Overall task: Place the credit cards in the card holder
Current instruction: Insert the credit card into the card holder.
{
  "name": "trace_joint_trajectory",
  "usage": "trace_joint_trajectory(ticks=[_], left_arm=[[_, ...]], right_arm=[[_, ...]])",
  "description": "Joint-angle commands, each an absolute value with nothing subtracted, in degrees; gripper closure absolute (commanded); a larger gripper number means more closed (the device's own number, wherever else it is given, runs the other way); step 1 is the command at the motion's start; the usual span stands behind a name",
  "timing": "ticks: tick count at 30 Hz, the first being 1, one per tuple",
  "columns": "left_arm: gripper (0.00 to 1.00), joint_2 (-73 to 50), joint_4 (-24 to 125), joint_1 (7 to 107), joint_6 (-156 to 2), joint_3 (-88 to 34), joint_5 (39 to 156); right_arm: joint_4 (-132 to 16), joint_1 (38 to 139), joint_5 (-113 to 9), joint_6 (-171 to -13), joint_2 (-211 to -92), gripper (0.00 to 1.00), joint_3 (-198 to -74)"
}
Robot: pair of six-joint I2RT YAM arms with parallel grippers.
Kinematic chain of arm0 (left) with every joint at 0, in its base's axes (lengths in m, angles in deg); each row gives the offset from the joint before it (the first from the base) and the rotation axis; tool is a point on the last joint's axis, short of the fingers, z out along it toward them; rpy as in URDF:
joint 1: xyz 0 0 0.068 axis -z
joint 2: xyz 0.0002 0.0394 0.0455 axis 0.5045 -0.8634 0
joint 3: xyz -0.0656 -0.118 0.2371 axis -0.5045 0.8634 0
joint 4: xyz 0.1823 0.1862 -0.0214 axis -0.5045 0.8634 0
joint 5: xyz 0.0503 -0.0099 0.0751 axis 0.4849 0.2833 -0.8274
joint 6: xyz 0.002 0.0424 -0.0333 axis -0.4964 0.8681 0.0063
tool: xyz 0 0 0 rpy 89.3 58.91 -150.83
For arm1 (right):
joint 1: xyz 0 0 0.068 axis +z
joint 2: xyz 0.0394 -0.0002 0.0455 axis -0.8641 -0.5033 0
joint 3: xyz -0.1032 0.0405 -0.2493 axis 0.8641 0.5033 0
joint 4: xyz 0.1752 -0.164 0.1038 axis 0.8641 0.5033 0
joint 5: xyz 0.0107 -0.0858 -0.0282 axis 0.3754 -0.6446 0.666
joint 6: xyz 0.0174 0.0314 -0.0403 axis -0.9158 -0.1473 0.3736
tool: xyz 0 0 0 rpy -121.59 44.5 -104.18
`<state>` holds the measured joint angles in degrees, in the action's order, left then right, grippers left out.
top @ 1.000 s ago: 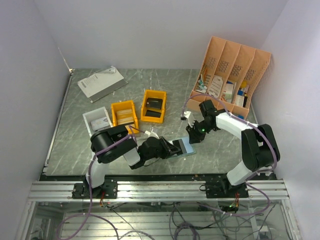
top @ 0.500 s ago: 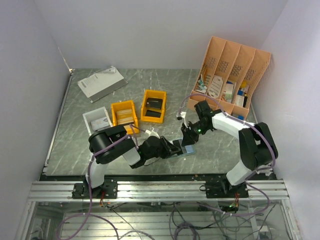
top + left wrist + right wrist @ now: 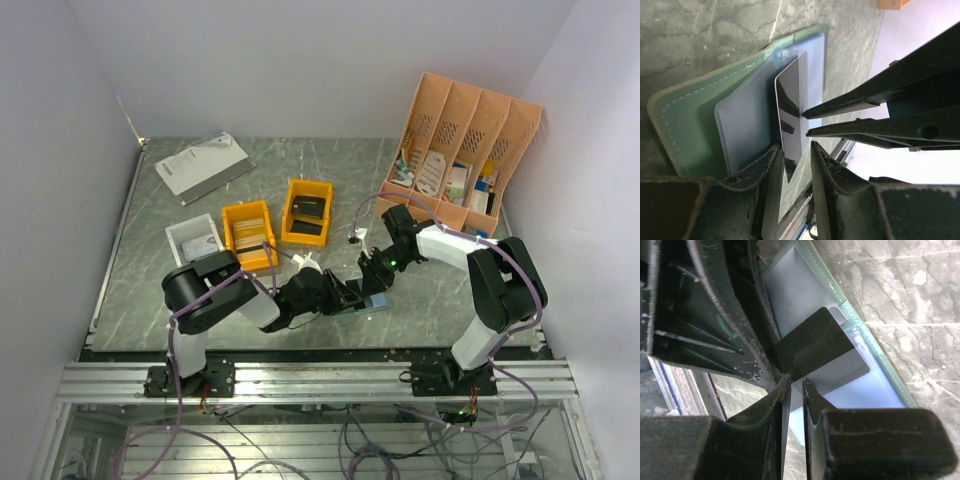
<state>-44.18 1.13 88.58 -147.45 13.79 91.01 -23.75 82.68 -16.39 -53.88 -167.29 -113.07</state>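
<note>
Your right gripper (image 3: 796, 382) presses against the dark card (image 3: 815, 342), standing on edge over the open card holder (image 3: 680, 120). Your left gripper (image 3: 794, 150) has its jaws slightly apart around it.

I see the card holder (image 3: 670, 120) green with pale blue inside, the card (image 3: 790, 115) glossy black, the table (image 3: 160, 280) grey-green marbled.
</note>
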Motion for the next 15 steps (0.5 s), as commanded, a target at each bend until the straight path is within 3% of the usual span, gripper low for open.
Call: trace_joint_trajectory(ticks=[1, 15], left_arm=[[0.61, -41.5, 7.0, 88.9, -143.8, 11.7, 90.2], [0.62, -37.0, 13.2, 88.9, -142.0, 12.2, 88.3]], right_arm=[[-24.4, 82.8, -18.7, -54.9, -169.0, 0.84, -114.3], [-23.6, 82.8, -17.6, -54.2, -168.4, 0.84, -114.5]])
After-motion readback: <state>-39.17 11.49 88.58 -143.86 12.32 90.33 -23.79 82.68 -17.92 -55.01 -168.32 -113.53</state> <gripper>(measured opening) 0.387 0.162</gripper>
